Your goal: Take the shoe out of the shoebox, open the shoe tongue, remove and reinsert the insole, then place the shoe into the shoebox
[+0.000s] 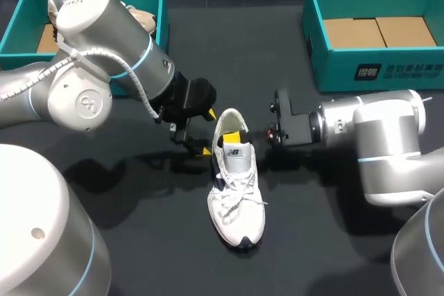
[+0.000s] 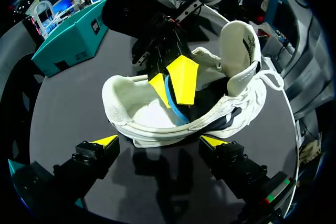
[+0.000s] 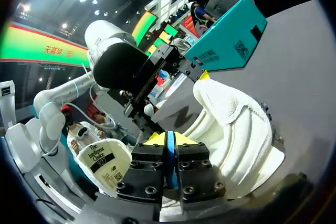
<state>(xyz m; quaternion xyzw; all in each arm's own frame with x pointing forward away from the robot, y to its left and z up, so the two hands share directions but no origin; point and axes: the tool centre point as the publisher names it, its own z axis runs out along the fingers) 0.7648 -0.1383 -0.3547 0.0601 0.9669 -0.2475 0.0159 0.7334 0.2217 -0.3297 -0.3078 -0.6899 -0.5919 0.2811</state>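
The white shoe (image 1: 236, 199) lies in the middle of the dark table (image 1: 159, 240), out of both boxes. Its toe points to the near edge and its heel points away. Its laces are white. The tongue (image 2: 237, 45) stands up, so the mouth of the shoe is wide.

The right arm comes in low from the right side, and the right gripper (image 1: 234, 136) dips into the shoe's mouth. Its two yellow fingers are pressed close together, with the thin blue insole (image 3: 169, 158) pinched between them.

The left arm bends in from the left. The left gripper (image 2: 159, 141) sits just beside the shoe, near the heel. Its fingers are spread wide and hold nothing.

Farther back, a teal shoebox (image 1: 347, 67) sits at the right, and its brown cardboard floor shows. Another teal box (image 1: 28, 5) sits at the left with a second shoe (image 1: 142, 17) in it.
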